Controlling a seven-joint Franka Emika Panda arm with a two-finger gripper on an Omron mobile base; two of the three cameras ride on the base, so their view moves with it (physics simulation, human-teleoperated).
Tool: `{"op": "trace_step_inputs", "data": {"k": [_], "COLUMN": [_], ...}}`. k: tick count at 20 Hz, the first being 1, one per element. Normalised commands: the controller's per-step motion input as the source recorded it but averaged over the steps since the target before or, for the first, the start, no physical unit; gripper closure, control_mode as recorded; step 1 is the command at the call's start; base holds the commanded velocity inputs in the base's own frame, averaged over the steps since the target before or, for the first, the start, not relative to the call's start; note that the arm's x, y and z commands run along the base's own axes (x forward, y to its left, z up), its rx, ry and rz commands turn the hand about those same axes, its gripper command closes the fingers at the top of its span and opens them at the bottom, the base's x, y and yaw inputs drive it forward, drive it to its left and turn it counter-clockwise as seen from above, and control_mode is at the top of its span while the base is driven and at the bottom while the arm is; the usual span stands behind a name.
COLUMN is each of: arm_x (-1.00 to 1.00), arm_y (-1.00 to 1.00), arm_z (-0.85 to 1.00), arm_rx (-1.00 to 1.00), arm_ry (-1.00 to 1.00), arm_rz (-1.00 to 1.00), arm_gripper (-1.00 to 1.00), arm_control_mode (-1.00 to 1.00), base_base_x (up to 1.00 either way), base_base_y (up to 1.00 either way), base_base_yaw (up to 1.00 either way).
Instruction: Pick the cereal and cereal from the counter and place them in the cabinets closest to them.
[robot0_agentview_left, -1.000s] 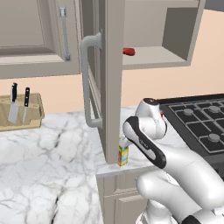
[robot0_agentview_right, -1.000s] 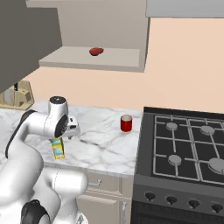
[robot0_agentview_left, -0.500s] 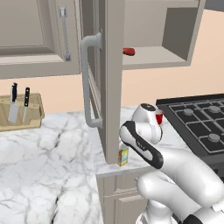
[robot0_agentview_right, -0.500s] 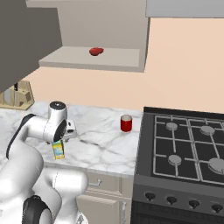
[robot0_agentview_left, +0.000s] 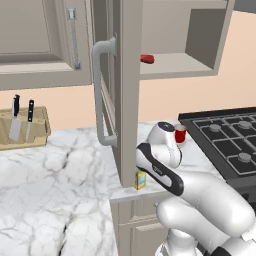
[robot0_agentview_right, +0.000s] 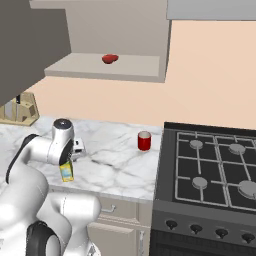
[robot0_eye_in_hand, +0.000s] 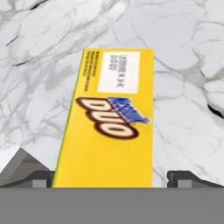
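Approach to the first pick. The narrow yellow cereal box (robot0_eye_in_hand: 107, 127) stands upright on the marble counter (robot0_agentview_left: 45, 200), close to its front edge and just beside the lower corner of the open cabinet door (robot0_agentview_left: 127, 90); in the right base view the same box (robot0_agentview_right: 66, 171) sits at about 5 o'clock from the arm's wrist, partly covered by it. In the hand view the box rises between the two dark fingertips (robot0_eye_in_hand: 186, 177), which stand wide apart at 7 and 5 o'clock of the frame with a gap on each side, so the gripper (robot0_eye_in_hand: 111, 179) is fully open and holds nothing. The step in hand is judged to be the descent onto this box before grasping. The next move probably calls for lowering a little further, keeping the box centred, then closing across its narrow sides, lifting clear of the door edge and carrying it up to the cabinet shelf (robot0_agentview_right: 100, 70) above, where a small red object (robot0_agentview_right: 110, 59) already lies. A red cup (robot0_agentview_right: 144, 141) stands on the counter behind and to the right of the box, well apart, near the black hob (robot0_agentview_right: 210, 170). The second, wider cereal box cannot be made out.
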Motion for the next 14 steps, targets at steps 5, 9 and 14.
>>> {"op": "trace_step_inputs", "data": {"k": [5,9,14], "arm_x": [0.04,0.00,0.00], "arm_y": [0.08,0.03,0.01], "arm_z": [-0.09,-0.10,-0.02], "arm_rx": [0.00,0.00,0.00], "arm_ry": [-0.04,-0.04,0.00], "arm_rz": [0.00,0.00,0.00], "arm_gripper": [-1.00,1.00,1.00], "arm_control_mode": [-1.00,-1.00,-1.00], "base_base_x": [0.00,0.00,0.00], "base_base_y": [0.00,0.00,0.00], "base_base_yaw": [0.00,0.00,0.00]}}
